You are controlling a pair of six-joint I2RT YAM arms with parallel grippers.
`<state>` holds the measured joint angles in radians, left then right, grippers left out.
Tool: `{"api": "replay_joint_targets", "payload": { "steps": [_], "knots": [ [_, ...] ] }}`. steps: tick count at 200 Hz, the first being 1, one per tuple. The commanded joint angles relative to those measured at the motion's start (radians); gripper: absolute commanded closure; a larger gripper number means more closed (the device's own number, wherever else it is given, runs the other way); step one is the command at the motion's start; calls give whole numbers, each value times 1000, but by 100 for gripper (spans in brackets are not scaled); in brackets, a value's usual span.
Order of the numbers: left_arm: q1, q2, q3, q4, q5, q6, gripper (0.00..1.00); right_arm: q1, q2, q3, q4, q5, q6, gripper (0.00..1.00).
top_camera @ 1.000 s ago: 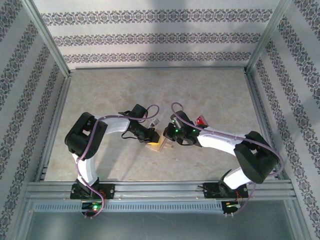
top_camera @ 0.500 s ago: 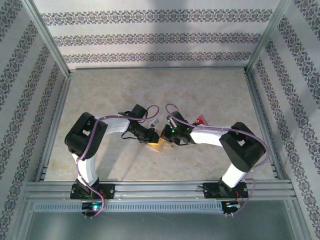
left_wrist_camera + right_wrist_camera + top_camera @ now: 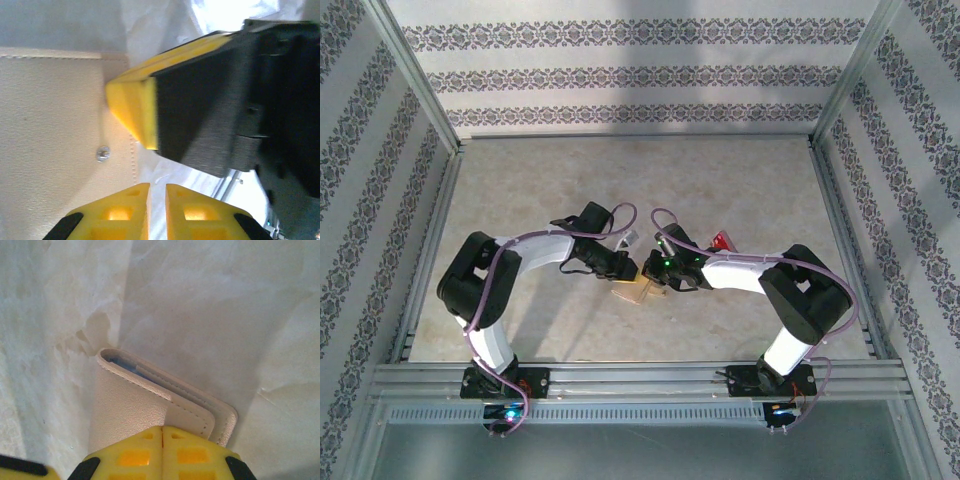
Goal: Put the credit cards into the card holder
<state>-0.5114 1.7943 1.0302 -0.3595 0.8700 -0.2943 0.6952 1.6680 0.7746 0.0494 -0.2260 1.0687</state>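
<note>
1. Tan card holder (image 3: pixel 636 291) lies on the table (image 3: pixel 620 180) between both grippers' tips.
2. Jaws pressed together, the right gripper (image 3: pixel 162 430) sits at its near edge.
3. On the left gripper (image 3: pixel 157 187) a thin slit shows; any grip is unclear.
4. From the right wrist, the holder's long edge runs diagonally, upper left to lower right.

No text, label, brand or number is readable.

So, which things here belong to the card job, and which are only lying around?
For the job: holder; red card.
Not for the job: table; patterned walls; metal frame.
</note>
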Motion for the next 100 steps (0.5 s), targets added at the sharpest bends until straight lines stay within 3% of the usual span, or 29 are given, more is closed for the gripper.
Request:
{"api": "replay_joint_targets", "payload": {
  "steps": [1,100],
  "knots": [
    [-6,42,25,-47,-34,37,85,-10,-27,-7,-52,12,-25,100],
    [-8,82,8,18,23,-45,86,27,-139,6,-99,14,-3,97]
  ]
}}
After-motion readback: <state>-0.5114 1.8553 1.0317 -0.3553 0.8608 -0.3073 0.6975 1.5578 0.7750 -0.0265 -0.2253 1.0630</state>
